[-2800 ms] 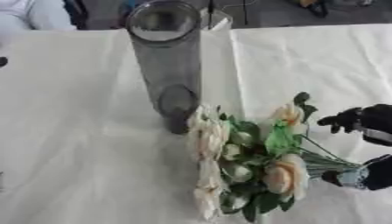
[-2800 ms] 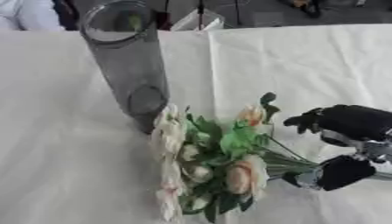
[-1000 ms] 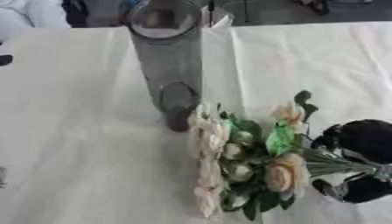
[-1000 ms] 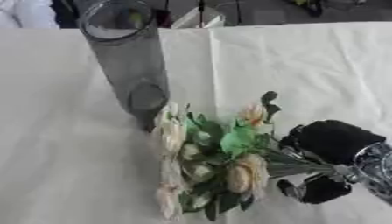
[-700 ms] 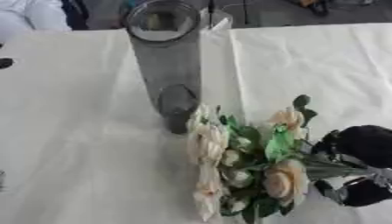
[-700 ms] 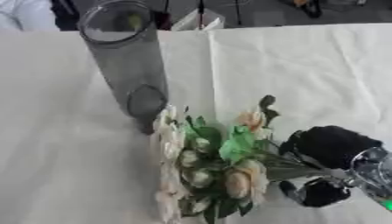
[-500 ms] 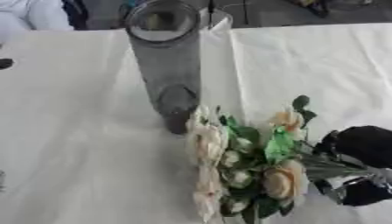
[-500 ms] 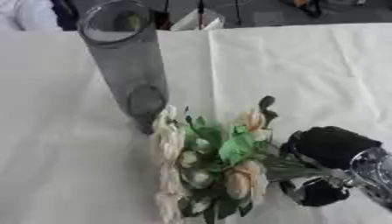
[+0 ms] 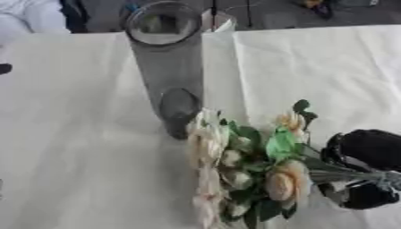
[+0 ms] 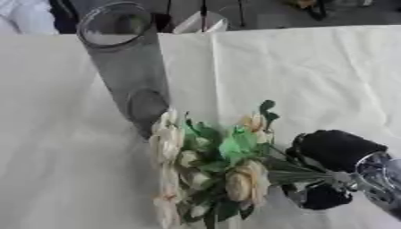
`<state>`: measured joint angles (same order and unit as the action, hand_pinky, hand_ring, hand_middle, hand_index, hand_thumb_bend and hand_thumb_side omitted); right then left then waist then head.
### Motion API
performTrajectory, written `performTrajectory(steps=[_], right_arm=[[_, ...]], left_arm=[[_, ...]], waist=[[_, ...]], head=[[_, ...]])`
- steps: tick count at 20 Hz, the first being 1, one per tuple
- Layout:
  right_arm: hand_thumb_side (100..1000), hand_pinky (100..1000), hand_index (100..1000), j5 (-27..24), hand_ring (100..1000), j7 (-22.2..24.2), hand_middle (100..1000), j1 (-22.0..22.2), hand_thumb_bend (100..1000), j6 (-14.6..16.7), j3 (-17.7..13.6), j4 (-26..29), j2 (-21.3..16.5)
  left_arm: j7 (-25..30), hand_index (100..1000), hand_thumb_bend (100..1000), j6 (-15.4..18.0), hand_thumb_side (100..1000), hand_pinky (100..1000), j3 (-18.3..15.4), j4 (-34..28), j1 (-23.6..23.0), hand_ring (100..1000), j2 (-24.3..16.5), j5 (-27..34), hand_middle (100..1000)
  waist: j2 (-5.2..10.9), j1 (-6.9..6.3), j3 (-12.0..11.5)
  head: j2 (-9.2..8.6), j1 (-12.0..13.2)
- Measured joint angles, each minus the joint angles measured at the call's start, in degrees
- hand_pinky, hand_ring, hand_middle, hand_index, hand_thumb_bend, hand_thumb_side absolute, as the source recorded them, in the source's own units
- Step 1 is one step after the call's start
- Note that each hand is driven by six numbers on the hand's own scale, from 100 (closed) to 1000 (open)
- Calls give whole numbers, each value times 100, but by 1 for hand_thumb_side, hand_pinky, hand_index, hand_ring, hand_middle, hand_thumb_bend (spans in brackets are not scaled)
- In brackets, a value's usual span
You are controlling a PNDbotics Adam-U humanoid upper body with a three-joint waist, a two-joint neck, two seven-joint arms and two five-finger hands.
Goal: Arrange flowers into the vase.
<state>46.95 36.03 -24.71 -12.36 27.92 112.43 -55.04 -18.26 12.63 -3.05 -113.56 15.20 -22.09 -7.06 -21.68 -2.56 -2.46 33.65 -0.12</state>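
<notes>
Nearest, at about four o'clock, the right hand [image 10: 333, 163] has its fingers and thumb curled round the stems of the flowers [image 10: 211, 165], a bunch of cream blooms and green leaves whose heads point toward nine o'clock, low over the white-covered bench [image 9: 78, 147]. Just beyond the blooms, toward eleven o'clock, the tall clear vase [image 9: 168, 67] stands upright, its base touching or just beside the nearest flower heads.
</notes>
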Motion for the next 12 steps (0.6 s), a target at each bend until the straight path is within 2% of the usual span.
performTrajectory(steps=[2,4,5,6,10,11,12], right_arm=[[494,398,545,-64,407,-15,406,-4,100,1,0,-63,42],[462,374,445,-192,323,-101,326,-4,100,-4,0,-132,79],[462,374,445,-286,323,-165,326,-4,100,-6,0,-165,96],[427,341,376,-382,271,-235,274,-4,100,-5,0,-201,107],[381,227,339,-915,203,-587,213,-5,100,96,-28,-392,145],[381,227,339,-1064,203,-690,213,-6,100,134,-42,-463,158],[366,169,306,-1192,178,-787,188,-7,100,175,-53,-531,175]], left_arm=[[6,917,100,-3,1000,731,1,0,0,878,1,0,832],[14,915,100,-6,1000,729,1,0,0,875,2,0,829],[20,915,100,-7,1000,729,1,0,1,875,2,0,829],[27,912,100,-6,1000,727,1,0,1,867,2,0,823],[65,906,100,-10,1000,724,7,0,2,862,3,0,818],[73,906,100,-15,1000,724,11,0,3,862,3,0,818],[81,903,100,-19,1000,723,16,0,3,860,3,0,816]], waist=[[-4,0,-3],[-6,-12,-6],[-7,-16,-10],[-8,-16,-13],[-12,-16,-33],[-13,-16,-39],[-14,-16,-40]], head=[[-1,-2],[-1,-2],[-2,-2],[-3,-3],[-41,-3],[-43,-3],[-43,-3]])
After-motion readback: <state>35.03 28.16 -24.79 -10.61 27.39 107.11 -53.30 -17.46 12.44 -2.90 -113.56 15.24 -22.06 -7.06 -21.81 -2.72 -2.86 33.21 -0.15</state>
